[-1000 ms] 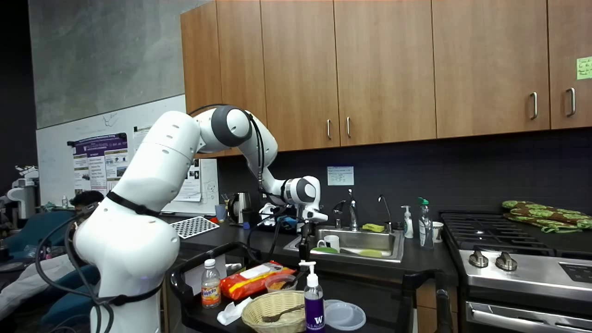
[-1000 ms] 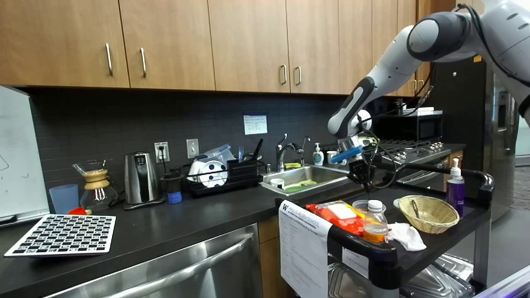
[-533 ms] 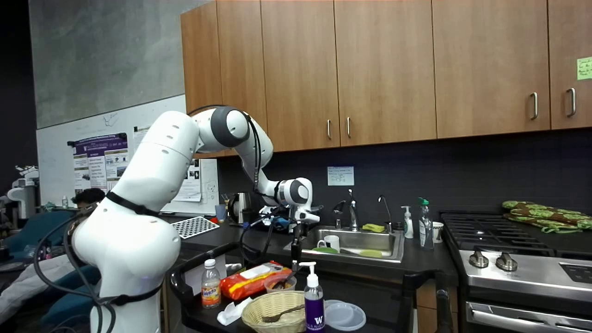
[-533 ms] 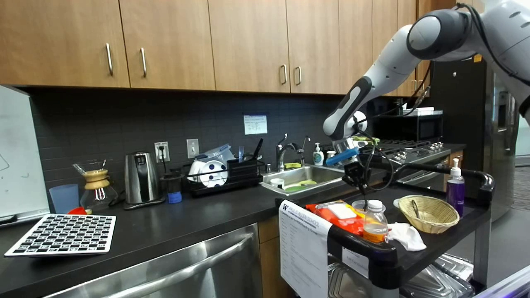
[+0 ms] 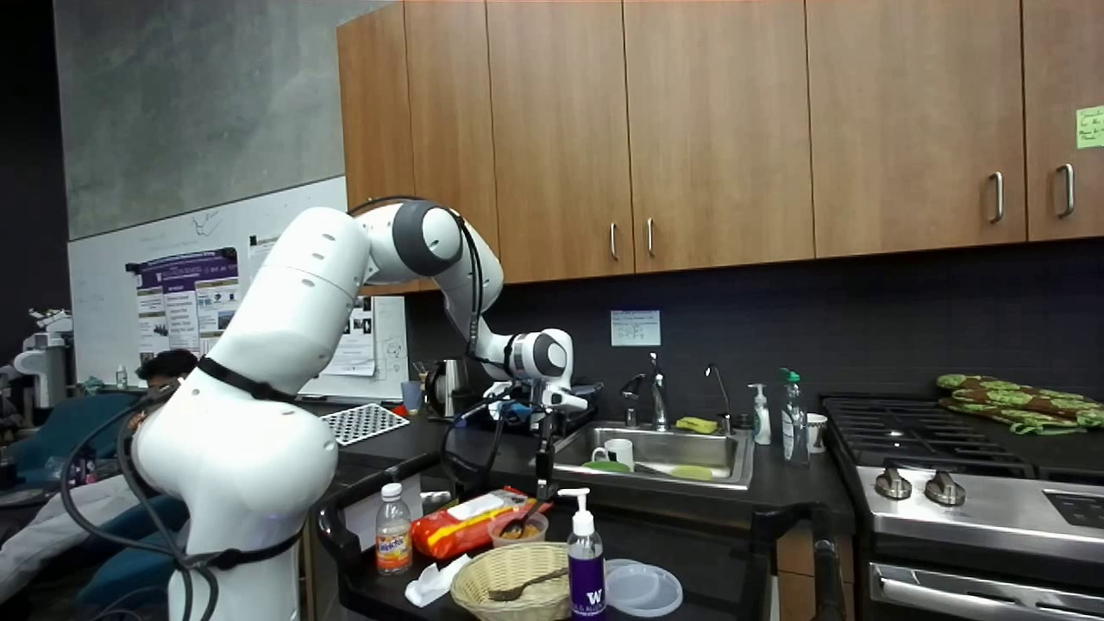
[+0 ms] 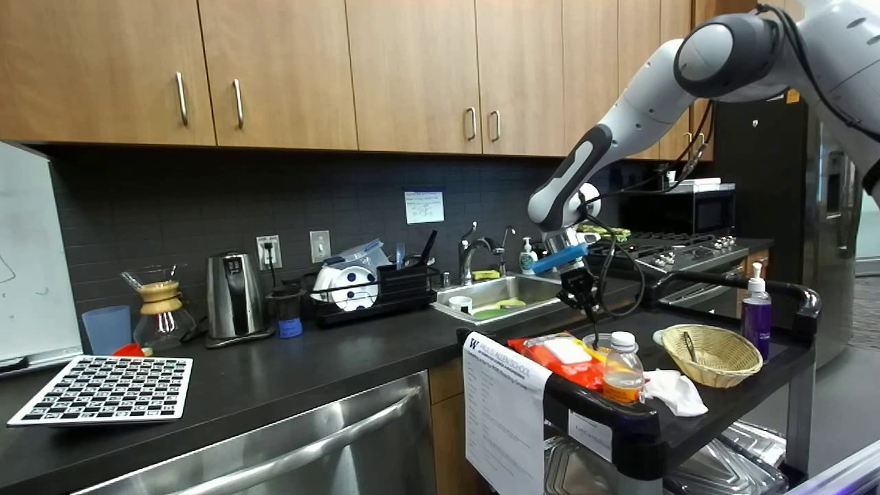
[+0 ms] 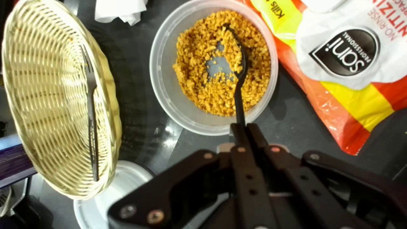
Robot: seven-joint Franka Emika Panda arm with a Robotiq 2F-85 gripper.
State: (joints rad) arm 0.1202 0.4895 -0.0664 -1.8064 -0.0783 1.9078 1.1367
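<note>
Black spoon [image 7: 241, 75], clenched by the gripper [image 7: 244, 125], now sits nearer the red packet [image 7: 337, 73] than a second ago, its head among crumbs [image 7: 222, 101] inside the plastic tub [image 7: 163, 76], so scooping seems under way

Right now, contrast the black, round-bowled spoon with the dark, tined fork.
The black, round-bowled spoon is clamped in the gripper; the dark, tined fork lies loose in the pale woven basket. The spoon carries a heap of orange crumbs; the fork bears no such heap. Both are dark utensils.

Wrist view close, down onto tub [image 7: 164, 68]; both exterior views farther, sharing sink [image 5: 686, 446].
</note>
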